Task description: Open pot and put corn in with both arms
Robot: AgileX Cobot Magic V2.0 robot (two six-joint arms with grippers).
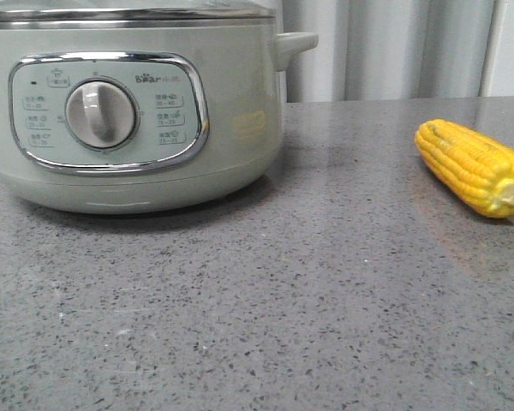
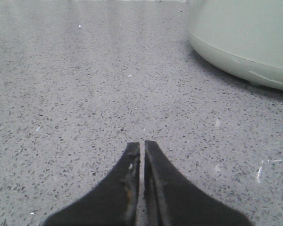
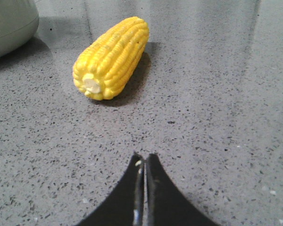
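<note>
The pale green pot stands at the left of the front view, with its grey dial and "Bear" lettering facing me; its top is cut off by the frame. The yellow corn lies on the grey speckled counter at the right, pale stub end toward me. My left gripper is shut and empty, low over the counter, with the pot's base ahead of it to one side. My right gripper is shut and empty, a short way back from the corn. Neither gripper shows in the front view.
The grey speckled counter stretches across the front. A pale curtain hangs behind it. The pot's small side handle sticks out toward the corn. A corner of the pot shows in the right wrist view.
</note>
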